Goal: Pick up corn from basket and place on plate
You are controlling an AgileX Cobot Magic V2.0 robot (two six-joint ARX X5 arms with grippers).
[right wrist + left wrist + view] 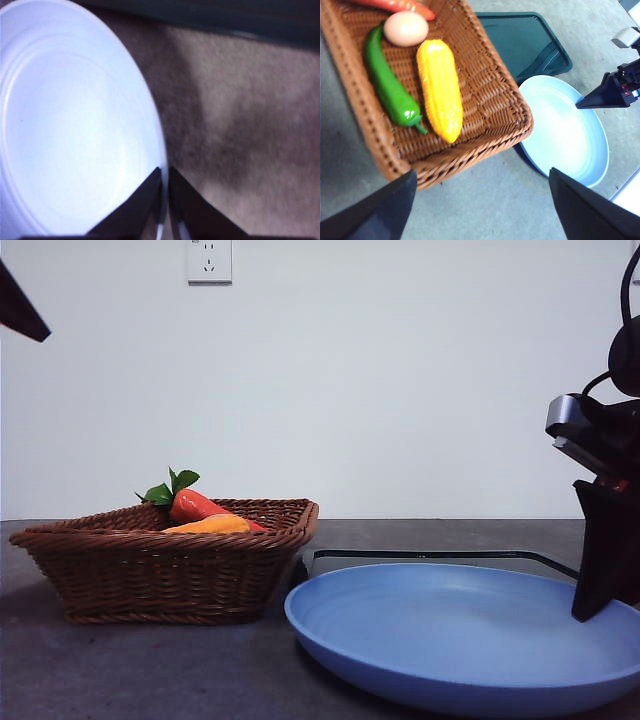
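Front view: right pincer [605, 565] (closed) at plate [450, 640] rim

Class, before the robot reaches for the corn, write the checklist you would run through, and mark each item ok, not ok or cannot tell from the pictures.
1. Corn lies in the basket, its top uncovered: ok.
2. Neighbours leave room: the green pepper lies close alongside the corn and the egg-shaped item sits near its end; whether they touch the corn: cannot tell.
3. Left gripper open, jaws wide apart, above the basket's edge: ok.
4. Plate holds nothing: ok.
5. Right gripper away from the plate: not ok, its shut jaws sit at the rim.
6. Black tray off the path from basket to plate: ok.
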